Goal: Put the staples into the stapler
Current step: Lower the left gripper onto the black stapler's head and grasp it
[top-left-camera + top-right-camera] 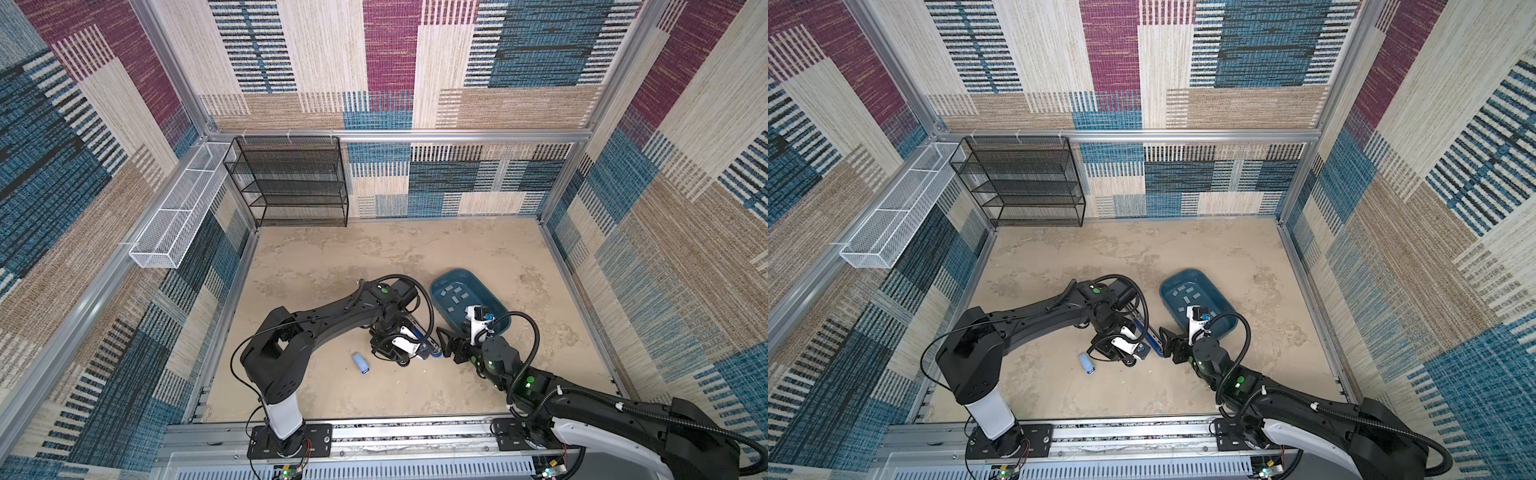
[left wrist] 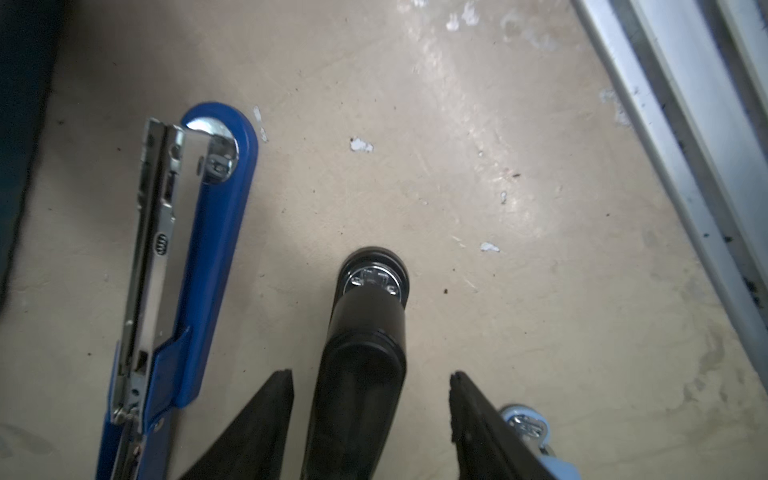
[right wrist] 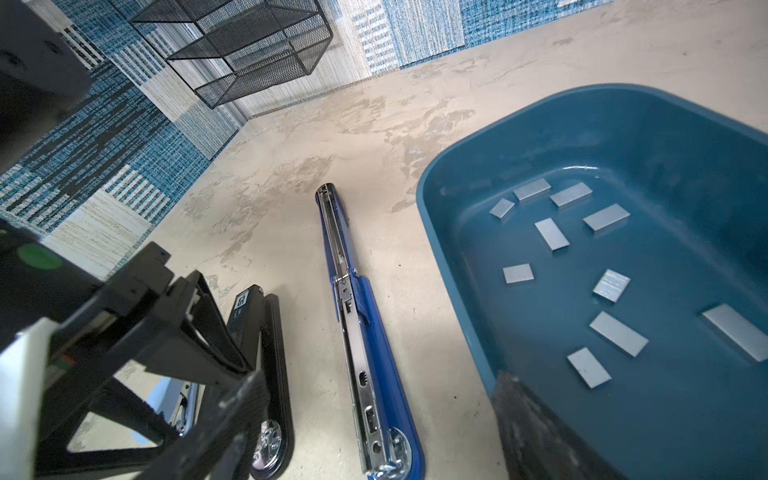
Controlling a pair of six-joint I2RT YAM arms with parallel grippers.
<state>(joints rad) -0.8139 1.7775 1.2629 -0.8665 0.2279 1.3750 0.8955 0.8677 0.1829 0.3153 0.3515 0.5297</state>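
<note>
A blue stapler (image 3: pixel 374 340) lies opened flat on the table, its metal magazine (image 2: pixel 156 232) facing up, beside a teal bin (image 3: pixel 432 216). Several grey staples (image 3: pixel 552 234) lie loose on the bin's floor. My left gripper (image 2: pixel 372 386) is open and straddles a black stapler (image 2: pixel 365 332), with a gap showing on each side of it. My right gripper (image 3: pixel 380 407) is open wide over the near end of the blue stapler, and one of its fingers (image 3: pixel 528 415) is in front of the bin's rim. In both top views the two grippers (image 1: pixel 409 347) (image 1: pixel 446 343) nearly meet.
A small light-blue stapler (image 1: pixel 361 363) lies on the table left of the left gripper. A black mesh shelf (image 1: pixel 291 183) and a white mesh basket (image 1: pixel 174 216) stand at the back left. Aluminium rails (image 2: pixel 681 137) border the table.
</note>
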